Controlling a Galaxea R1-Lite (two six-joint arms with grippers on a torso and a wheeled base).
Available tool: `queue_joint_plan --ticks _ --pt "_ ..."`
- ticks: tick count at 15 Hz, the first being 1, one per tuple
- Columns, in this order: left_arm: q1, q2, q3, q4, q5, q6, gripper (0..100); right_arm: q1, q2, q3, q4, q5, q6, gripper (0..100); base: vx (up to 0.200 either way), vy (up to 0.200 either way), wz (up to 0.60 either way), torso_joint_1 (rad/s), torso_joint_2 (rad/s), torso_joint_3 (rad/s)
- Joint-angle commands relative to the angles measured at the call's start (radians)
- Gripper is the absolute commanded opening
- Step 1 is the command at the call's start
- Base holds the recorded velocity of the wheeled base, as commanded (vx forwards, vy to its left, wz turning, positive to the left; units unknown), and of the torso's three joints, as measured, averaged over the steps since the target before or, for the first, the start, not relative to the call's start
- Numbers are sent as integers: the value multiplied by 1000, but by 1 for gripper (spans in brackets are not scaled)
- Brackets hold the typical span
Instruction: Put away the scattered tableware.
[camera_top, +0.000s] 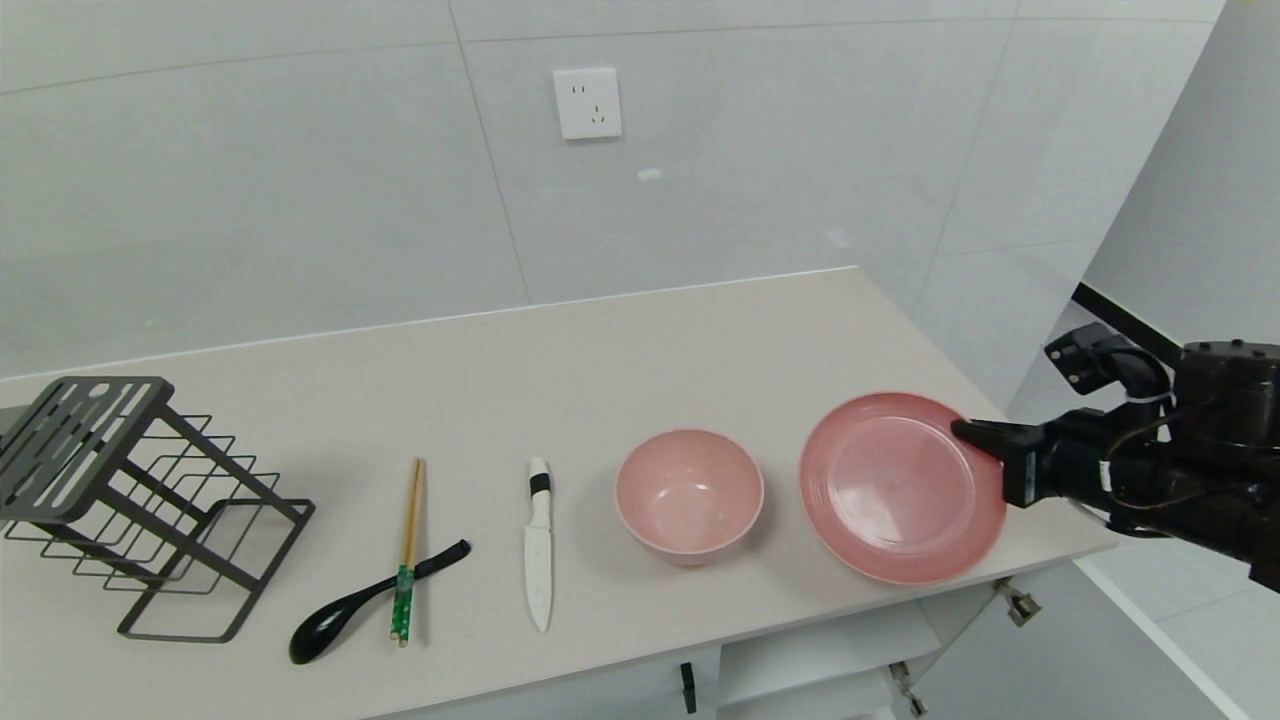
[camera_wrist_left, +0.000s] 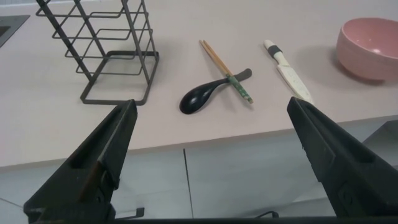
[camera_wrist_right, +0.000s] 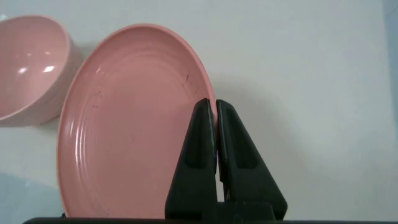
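Spanning the scene, the counter (camera_top: 600, 370) carries all the tableware in a row along its front half, with a tiled wall and an outlet (camera_top: 587, 102) behind. At the left end stands the dark wire rack (camera_top: 80, 430), upright and apart from the rest. At the right end is the pink plate (camera_top: 890, 490), its near edge close to the counter's front edge. The right gripper (camera_top: 965, 432) comes in from the right side and pinches the plate's far right rim, fingers (camera_wrist_right: 200, 134) pressed together on it; whether the plate lies fully flat cannot be told. Just left of the plate, not touching it, sits the pink bowl (camera_top: 689, 495), upright. Left of the bowl lies the white knife (camera_top: 538, 550), a black band on its handle, blade pointing toward the front edge. Farther left, between knife and rack, the chopsticks (camera_top: 409, 530) lie side by side across the handle of the black spoon (camera_top: 330, 620), whose scoop points toward the front left. The left gripper (camera_wrist_left: 209, 102) hangs off the counter's front edge, facing the rack and spoon, its fingers (camera_wrist_left: 112, 143) spread wide and touching nothing.
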Motion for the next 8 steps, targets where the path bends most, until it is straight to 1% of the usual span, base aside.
queue_joint_plan --ticks 1,2,3,4,5,6,8 --pt "0 1 0 0 -2 1 100 -2 -157 84 -1 1 0 0 0 0 0 0 0 0" --pt "0 1 0 -9 -31 4 100 -1 -183 104 -1 1 -1 0 0 0 0 0 0 0" --pt "0 1 0 -38 -51 7 100 -2 -209 119 -1 1 -1 0 0 0 0 0 0 0" --pt "0 1 0 -107 -51 9 100 -2 -234 135 -1 1 -3 0 0 0 0 0 0 0" --pt "0 1 0 -218 -53 13 100 -4 -275 153 -1 1 -4 0 0 0 0 0 0 0" --pt "0 1 0 -254 -54 15 100 -5 -315 172 0 3 -6 0 0 0 0 0 0 0" --pt "2 1 0 -224 -68 12 100 -10 -354 188 -1 3 -6 0 0 0 0 0 0 0"
